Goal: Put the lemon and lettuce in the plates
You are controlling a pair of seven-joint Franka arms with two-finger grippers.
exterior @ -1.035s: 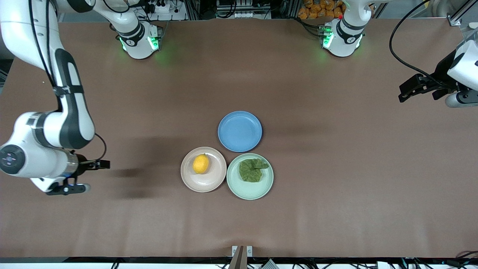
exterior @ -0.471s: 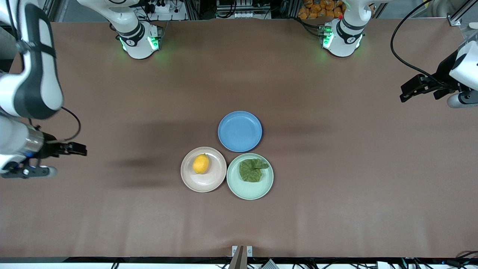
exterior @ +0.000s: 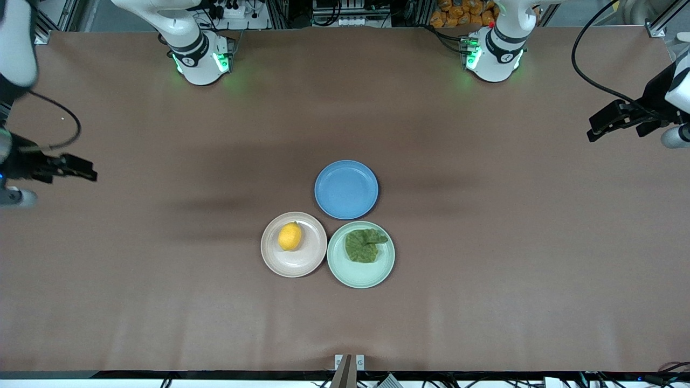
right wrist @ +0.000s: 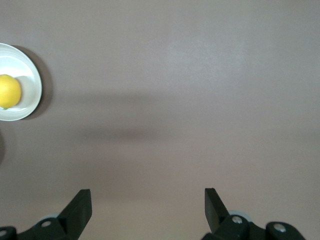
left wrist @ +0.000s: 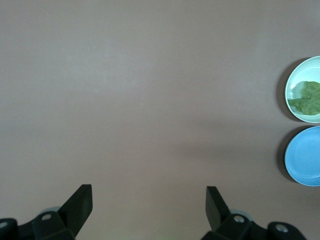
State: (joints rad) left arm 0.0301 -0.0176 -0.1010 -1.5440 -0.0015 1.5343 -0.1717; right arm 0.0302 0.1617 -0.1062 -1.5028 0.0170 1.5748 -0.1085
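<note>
Front view: lemon (exterior: 290, 236) in beige plate (exterior: 294, 264), lettuce (exterior: 364, 246) in green plate (exterior: 360, 274), mid-tabletop; right gripper (exterior: 70, 167), left gripper (exterior: 606, 121) over tabletop ends

Left wrist: jaws wide, empty; lettuce (left wrist: 306, 97) probably limp, best pinched at edge

Right wrist: jaws wide, empty; lemon (right wrist: 9, 91) likely firm, rollable

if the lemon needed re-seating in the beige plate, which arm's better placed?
Right, marginally. The small yellow lemon sits in the round beige-pink plate, on the right arm's side of the three plates. The right gripper is open over bare table at that end; the left gripper, also open, hangs over the left arm's end.
</note>
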